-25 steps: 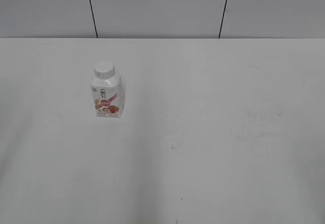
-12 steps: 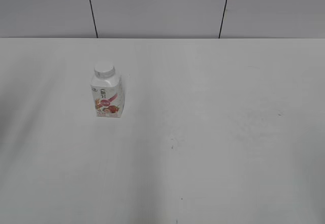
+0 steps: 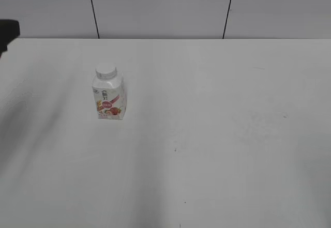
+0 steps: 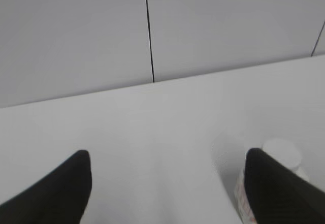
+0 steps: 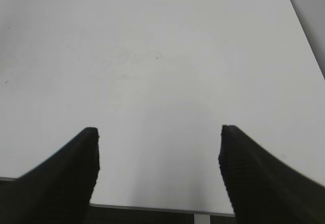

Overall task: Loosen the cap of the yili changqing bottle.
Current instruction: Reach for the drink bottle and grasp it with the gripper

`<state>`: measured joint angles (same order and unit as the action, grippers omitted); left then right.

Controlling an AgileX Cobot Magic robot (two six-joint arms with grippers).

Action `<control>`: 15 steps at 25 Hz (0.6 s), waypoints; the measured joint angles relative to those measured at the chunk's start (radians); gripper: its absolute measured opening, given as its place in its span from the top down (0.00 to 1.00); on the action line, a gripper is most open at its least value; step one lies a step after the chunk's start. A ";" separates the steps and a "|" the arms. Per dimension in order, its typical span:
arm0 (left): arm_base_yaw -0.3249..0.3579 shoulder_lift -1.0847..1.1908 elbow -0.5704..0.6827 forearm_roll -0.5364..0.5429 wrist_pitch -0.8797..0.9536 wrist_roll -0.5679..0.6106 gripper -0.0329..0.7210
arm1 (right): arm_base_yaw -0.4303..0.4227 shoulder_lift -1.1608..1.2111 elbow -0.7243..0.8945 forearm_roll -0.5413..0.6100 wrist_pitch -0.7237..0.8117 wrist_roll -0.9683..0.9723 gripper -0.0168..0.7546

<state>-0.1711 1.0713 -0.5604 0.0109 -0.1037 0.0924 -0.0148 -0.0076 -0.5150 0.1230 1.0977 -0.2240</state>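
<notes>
The yili changqing bottle (image 3: 109, 100) stands upright on the white table (image 3: 207, 135), left of the middle, with its white ribbed cap (image 3: 105, 72) on top. In the left wrist view the bottle (image 4: 242, 196) and cap (image 4: 282, 153) show at the lower right, partly hidden behind the right finger. My left gripper (image 4: 167, 183) is open and empty, left of the bottle and apart from it. My right gripper (image 5: 158, 155) is open and empty over the bare table near its front edge. A dark part of the left arm (image 3: 8, 31) shows at the exterior view's left edge.
A grey panelled wall (image 3: 165, 8) with dark seams stands behind the table. The table's front edge (image 5: 152, 207) shows in the right wrist view, with dark space below it.
A dark part of the left arm has come into the exterior view at the upper left edge, and its shadow has spread over the table's left side. The bottle has not moved.
</notes>
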 joint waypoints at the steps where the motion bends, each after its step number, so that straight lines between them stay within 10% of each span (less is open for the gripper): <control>1: 0.000 0.016 0.022 0.055 -0.018 -0.046 0.21 | 0.000 0.000 0.000 0.000 0.000 0.000 0.22; 9: 0.069 0.181 0.091 0.600 -0.286 -0.587 0.21 | 0.000 0.000 0.000 0.000 0.000 0.000 0.22; 15: 0.166 0.354 0.091 0.876 -0.510 -0.714 0.21 | 0.000 0.000 0.000 0.000 0.000 0.000 0.22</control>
<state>-0.0048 1.4251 -0.4698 0.8871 -0.6140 -0.6218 -0.0148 -0.0076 -0.5150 0.1230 1.0977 -0.2240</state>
